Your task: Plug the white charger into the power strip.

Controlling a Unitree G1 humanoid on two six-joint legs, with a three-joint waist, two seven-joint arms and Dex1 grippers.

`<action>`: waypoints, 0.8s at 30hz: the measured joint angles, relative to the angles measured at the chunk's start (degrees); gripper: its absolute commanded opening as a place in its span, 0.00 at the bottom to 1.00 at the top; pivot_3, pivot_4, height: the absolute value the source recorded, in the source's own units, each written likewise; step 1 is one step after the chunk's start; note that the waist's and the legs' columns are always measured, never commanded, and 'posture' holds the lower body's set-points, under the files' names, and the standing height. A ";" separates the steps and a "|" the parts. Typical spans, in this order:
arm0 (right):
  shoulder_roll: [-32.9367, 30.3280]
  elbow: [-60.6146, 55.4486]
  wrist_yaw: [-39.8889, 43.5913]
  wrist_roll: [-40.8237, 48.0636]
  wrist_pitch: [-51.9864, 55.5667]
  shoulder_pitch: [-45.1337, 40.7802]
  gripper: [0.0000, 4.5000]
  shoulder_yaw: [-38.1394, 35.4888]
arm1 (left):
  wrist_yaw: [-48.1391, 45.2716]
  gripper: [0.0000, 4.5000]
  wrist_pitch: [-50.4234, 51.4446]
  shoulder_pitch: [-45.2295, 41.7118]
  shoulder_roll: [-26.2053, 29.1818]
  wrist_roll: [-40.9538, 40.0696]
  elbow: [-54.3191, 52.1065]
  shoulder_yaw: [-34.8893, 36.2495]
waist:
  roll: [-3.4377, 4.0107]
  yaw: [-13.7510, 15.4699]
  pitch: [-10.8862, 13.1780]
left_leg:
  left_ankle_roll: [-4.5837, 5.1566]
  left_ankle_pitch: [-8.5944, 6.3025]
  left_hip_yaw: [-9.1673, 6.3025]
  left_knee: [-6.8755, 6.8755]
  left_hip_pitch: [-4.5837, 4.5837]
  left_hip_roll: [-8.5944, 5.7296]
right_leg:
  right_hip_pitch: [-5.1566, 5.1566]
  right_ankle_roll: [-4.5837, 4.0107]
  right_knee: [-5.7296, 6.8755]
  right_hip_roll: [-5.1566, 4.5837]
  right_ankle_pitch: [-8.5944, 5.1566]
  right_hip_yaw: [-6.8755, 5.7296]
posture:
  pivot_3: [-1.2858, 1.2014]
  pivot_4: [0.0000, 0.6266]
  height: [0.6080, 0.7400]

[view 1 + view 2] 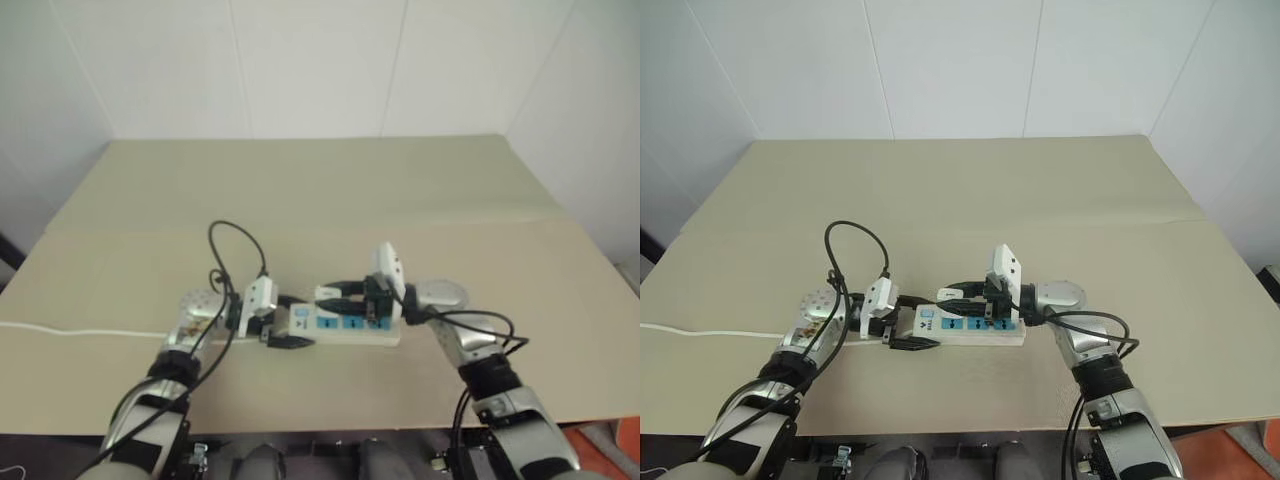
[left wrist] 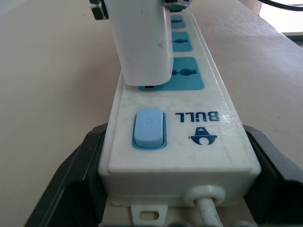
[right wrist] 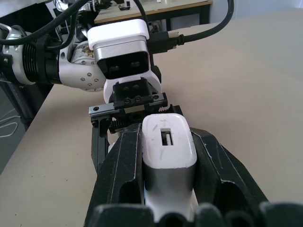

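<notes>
The power strip (image 1: 975,324) lies flat on the beige tabletop (image 1: 970,190), lengthwise across the robot's front, with its thin white cord (image 1: 710,332) running off toward the robot's left edge of the table. The left gripper (image 1: 908,327) is clamped on the strip's switch end: in the left wrist view its black fingers (image 2: 78,175) press against both long sides of the white bar, just beside the blue rocker switch (image 2: 149,128) and the cord outlet. The right gripper (image 1: 958,295) reaches in from the other side and is closed around the white charger (image 3: 166,146), its two black fingers (image 3: 124,165) squeezing the block's flat sides, the charger's port end facing the wrist camera. Seen from the left wrist, the white charger stands upright over the first blue socket (image 2: 187,75) next to the switch, its base right at the socket face; whether the prongs are fully seated cannot be told. The two farther sockets stay uncovered behind it.
</notes>
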 measured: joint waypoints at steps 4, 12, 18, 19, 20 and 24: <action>-0.04 -0.63 -0.36 -0.01 0.47 0.27 0.26 -0.01 | -0.11 0.74 -0.03 0.00 0.00 -0.08 0.00 -0.03 | 0.00 0.00 0.00 | 0.00 0.00 -0.01 -0.04 0.00 0.00 | 0.00 0.00 -0.05 0.00 0.00 -0.01 | 0.52 0.24 1.00; 0.54 -0.22 -0.55 -0.24 -0.06 0.29 0.26 -0.09 | -0.12 0.74 -0.02 0.00 0.09 -0.09 0.02 -0.02 | 0.00 -0.01 0.00 | 0.00 0.00 -0.01 -0.04 0.00 0.01 | 0.01 0.00 -0.06 0.00 0.00 -0.02 | 0.52 0.24 1.00; 1.15 2.51 1.07 -1.00 -3.90 0.21 0.26 -0.16 | -0.16 0.74 0.00 0.00 0.16 -0.09 0.09 -0.02 | 0.00 -0.02 0.00 | 0.00 0.00 -0.01 -0.04 0.03 0.01 | 0.03 0.00 -0.07 0.01 0.00 -0.02 | 0.52 0.24 1.00; 1.32 3.22 1.44 -1.04 -4.52 0.08 0.26 -0.15 | -0.18 0.74 0.00 0.00 0.18 -0.09 0.14 -0.02 | -0.01 -0.02 -0.01 | 0.00 0.00 -0.01 -0.04 0.05 0.01 | 0.05 0.00 -0.07 0.00 0.00 -0.02 | 0.52 0.24 1.00; 1.54 4.16 1.88 -1.06 -5.19 -0.19 0.26 -0.12 | -0.20 0.74 0.00 0.00 0.21 -0.09 0.18 -0.02 | -0.01 -0.02 -0.01 | 0.00 0.00 -0.01 -0.04 0.07 0.01 | 0.07 -0.01 -0.06 0.00 0.00 -0.02 | 0.52 0.24 1.00; 2.27 7.56 3.07 -1.26 -7.16 -1.04 0.26 -0.12 | -0.25 0.74 0.00 0.00 0.29 -0.08 0.27 -0.03 | -0.06 -0.05 -0.05 | 0.00 0.00 -0.01 -0.05 0.12 0.02 | 0.10 -0.01 -0.06 0.01 0.01 -0.02 | 0.52 0.24 1.00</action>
